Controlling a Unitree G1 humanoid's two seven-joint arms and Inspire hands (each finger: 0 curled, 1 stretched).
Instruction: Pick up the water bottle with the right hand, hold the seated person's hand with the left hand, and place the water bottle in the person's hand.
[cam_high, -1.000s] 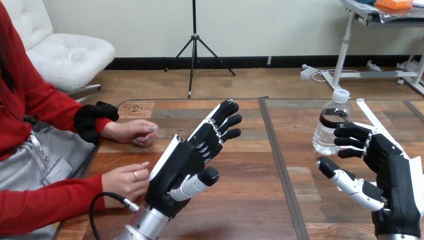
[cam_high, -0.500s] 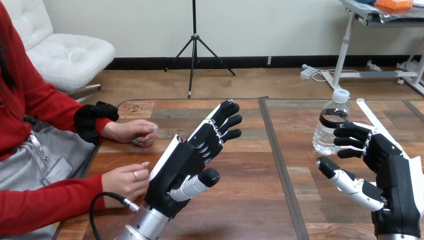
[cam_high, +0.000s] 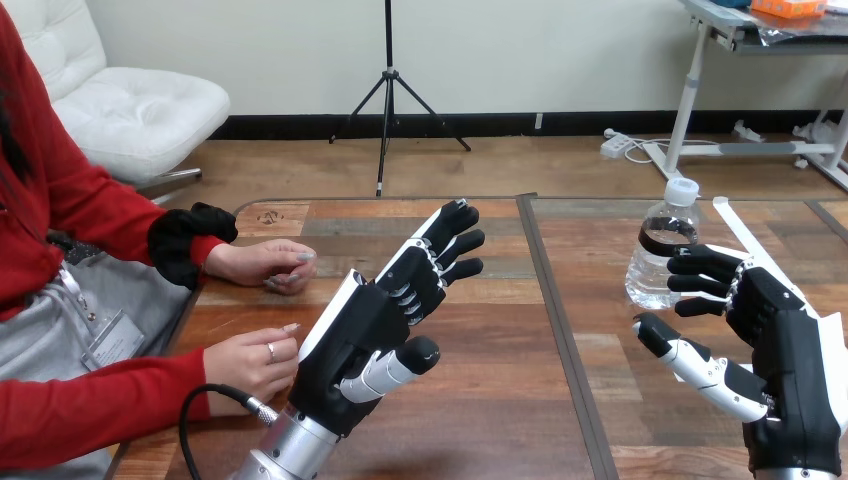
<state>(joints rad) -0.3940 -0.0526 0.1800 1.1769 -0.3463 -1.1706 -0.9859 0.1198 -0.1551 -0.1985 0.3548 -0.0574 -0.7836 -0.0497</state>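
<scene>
A clear water bottle (cam_high: 662, 246) with a white cap and a dark label band stands upright on the right half of the wooden table (cam_high: 500, 400). My right hand (cam_high: 775, 340) is just right of it, open, fingertips beside the bottle and thumb spread below; I cannot tell whether they touch. My left hand (cam_high: 365, 330) hovers open over the table's left half, fingers straight and pointing away. The person's near hand (cam_high: 252, 362) rests loosely curled on the table edge just left of my left hand, apart from it. Their far hand (cam_high: 265, 264) lies on the table further back.
A dark seam (cam_high: 555, 330) runs front to back between the two table halves. The person's red sleeves come in along the left edge.
</scene>
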